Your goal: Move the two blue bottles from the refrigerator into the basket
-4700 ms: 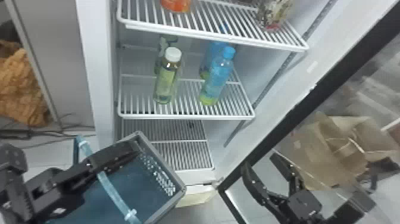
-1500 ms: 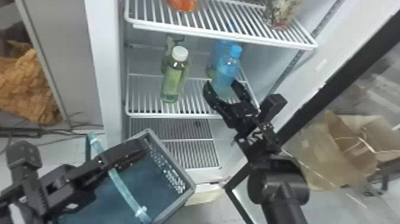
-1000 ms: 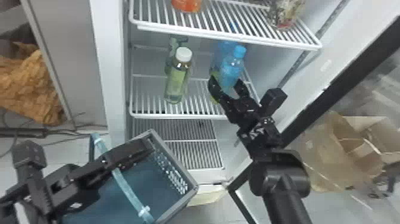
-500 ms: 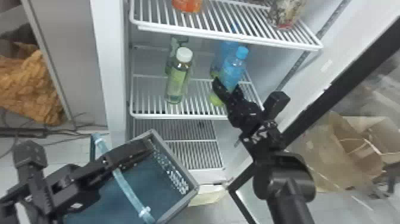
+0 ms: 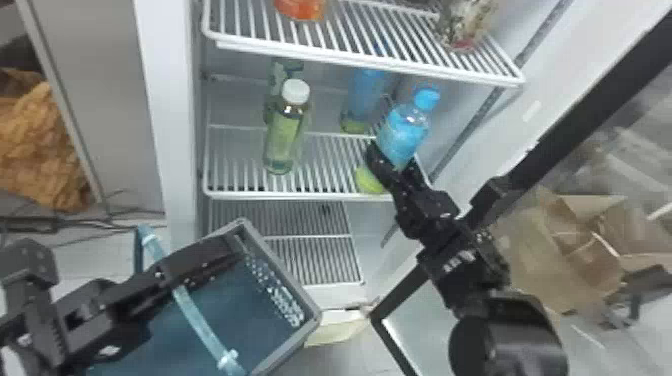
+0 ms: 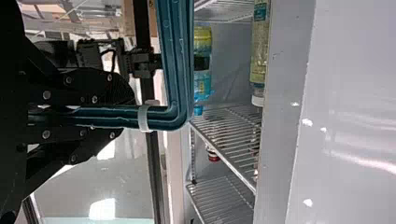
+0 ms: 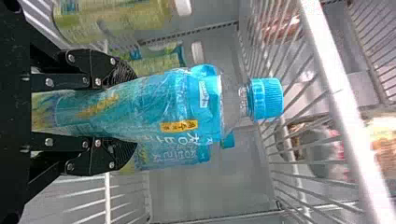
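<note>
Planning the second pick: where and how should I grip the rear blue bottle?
Once the front blue bottle is out, I'd bring the right pincer in level from the open front, one finger either side of the mid-body of the rear blue bottle. It stands upright with rounded sides, and the upper shelf above it makes a top approach look poor.

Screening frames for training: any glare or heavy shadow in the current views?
Head view: lower shelf dimmer than the one above, soft sheen on the right arm's round housing. Left wrist view: bright streak on the glossy panel, left gripper near-black. Right wrist view: shelf's front bar almost white, small highlights on the blue bottle's wrap.
</note>
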Robot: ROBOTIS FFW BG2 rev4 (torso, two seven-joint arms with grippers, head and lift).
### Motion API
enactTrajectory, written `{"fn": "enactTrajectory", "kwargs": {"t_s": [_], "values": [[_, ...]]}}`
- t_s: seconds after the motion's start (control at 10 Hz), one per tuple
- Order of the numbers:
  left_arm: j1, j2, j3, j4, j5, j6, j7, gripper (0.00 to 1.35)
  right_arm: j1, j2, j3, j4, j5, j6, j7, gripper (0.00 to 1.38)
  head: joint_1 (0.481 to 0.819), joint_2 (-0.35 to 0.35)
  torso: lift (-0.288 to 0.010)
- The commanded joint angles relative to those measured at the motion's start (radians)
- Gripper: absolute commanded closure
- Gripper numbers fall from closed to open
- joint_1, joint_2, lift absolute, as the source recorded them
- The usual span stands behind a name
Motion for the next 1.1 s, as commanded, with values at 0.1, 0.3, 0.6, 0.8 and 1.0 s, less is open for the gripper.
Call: {"fn": "enactTrajectory", "kwargs": {"t_s": [0.1,0.3,0.6,0.8,1.0], "values": [[0.0,0.0,0.0,0.0,-0.001,0.003,0.0,1.16,0.123,0.001,0.0,-0.15,-0.052,0.072,0.015,1.28,0.695,-0.34,-0.216],[0.003,0.0,-0.002,0.0,-0.001,0.003,0.0,1.16,0.179,0.012,0.0,-0.181,-0.094,0.097,0.041,1.28,0.695,-0.329,-0.216],[0.003,0.0,-0.002,0.0,-0.001,0.005,0.0,1.16,0.238,0.02,0.004,-0.28,-0.134,0.185,0.09,1.28,0.695,-0.316,-0.216],[0.003,0.0,-0.002,0.002,-0.001,0.007,0.001,1.16,0.263,0.024,0.006,-0.353,-0.174,0.261,0.125,1.28,0.695,-0.289,-0.216],[0.003,-0.002,-0.002,0.002,-0.001,0.007,0.003,1.16,0.277,0.023,0.004,-0.395,-0.202,0.386,0.18,1.28,0.695,-0.254,-0.216]]}}
